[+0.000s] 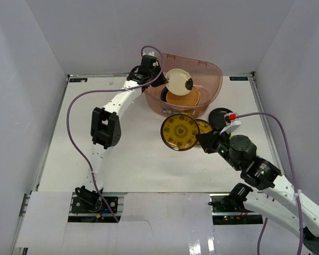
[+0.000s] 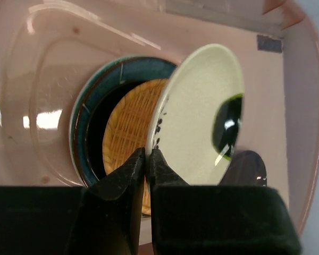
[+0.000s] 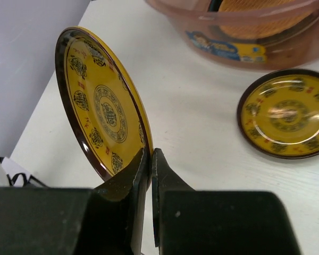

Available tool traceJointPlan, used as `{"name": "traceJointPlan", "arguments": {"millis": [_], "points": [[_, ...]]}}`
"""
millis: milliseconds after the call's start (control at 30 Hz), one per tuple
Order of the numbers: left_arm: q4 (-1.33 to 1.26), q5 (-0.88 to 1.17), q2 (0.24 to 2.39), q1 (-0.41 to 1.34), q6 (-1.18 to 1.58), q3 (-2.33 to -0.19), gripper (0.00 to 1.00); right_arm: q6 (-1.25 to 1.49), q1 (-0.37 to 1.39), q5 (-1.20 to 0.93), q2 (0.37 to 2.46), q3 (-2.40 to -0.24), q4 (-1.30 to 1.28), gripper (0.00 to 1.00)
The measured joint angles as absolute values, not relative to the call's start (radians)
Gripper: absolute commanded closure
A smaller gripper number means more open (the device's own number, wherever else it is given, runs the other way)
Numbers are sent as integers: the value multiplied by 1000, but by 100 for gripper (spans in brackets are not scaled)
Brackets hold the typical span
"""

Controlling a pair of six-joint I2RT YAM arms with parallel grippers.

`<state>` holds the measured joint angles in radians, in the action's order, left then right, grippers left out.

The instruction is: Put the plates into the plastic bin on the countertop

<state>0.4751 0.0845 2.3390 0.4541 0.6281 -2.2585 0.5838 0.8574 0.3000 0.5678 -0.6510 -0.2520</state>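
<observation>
"Wicker plate point(image 1: 185, 99) down in the bin point(image 1: 212, 71) already?"

"Yes, lying flat on a dark teal-rimmed plate point(image 2: 93, 101) at the bottom, upper centre of the overhead view. Counts as two done, judging by that."

"And the cream plate point(image 2: 196, 106)?"

"Tilted on edge over the bin's mouth, above those two, pinched at its lower rim by the left gripper point(image 2: 148, 156), jaws drawn narrow onto it. Not yet let go, so nearly in rather than in."

"Anything in the right gripper point(image 3: 150, 159)?"

"Clamped tight on the rim of a yellow-patterned plate point(image 3: 103, 106), held up on edge over the table point(image 1: 127, 159), just below the bin in the overhead view and outside it."

"Left lying on the table?"

"A second yellow plate point(image 3: 284, 114), flat, just right of the held one and near the bin's front wall. Beside that, further right, a black plate point(image 1: 219, 117), partly hidden behind the right arm."

"More than those?"

"A green one, mostly hidden under the right arm. Possibly others buried under the pile in the bin; cannot tell from here."

"Overall, then?"

"Roughly midway, going by this: two in, two in hand and needing only a drop or a short carry, at least three waiting for a pick-up."
</observation>
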Motion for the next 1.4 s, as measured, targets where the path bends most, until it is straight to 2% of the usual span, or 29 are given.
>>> {"name": "traceJointPlan", "arguments": {"millis": [100,133,233,367,467,533,667,833,933,1033,1233,1333,1367,1400], "points": [[498,93,2388,458,632,-2275,56,540,857,368,564,-717,-307,92],[501,93,2398,458,632,-2275,42,526,856,389,570,-740,-320,92],[508,98,2400,456,636,-2277,27,487,852,444,600,-807,-339,92],[479,120,2363,448,637,-2267,25,421,832,516,699,-930,-357,92],[435,127,2204,447,633,-2116,26,375,786,535,779,-1015,-337,92],[377,121,2047,445,628,-1972,29,355,723,516,833,-1050,-310,92],[235,120,1602,444,646,-1606,33,367,515,355,995,-1110,-238,92],[62,140,1188,455,727,-1112,36,413,321,122,1366,-1295,-178,92],[25,150,1178,484,772,-888,35,426,282,46,1566,-1416,-178,92],[44,157,1266,532,811,-734,33,444,265,-8,1723,-1498,-186,92],[-31,162,1385,644,844,-696,27,475,251,-81,1899,-1583,-243,91],[-104,160,1468,696,859,-723,26,483,250,-105,1938,-1618,-268,61],[-126,155,1511,715,862,-742,26,487,250,-110,1942,-1624,-275,44],[-147,150,1556,733,864,-763,27,492,250,-112,1942,-1629,-284,37]]}}
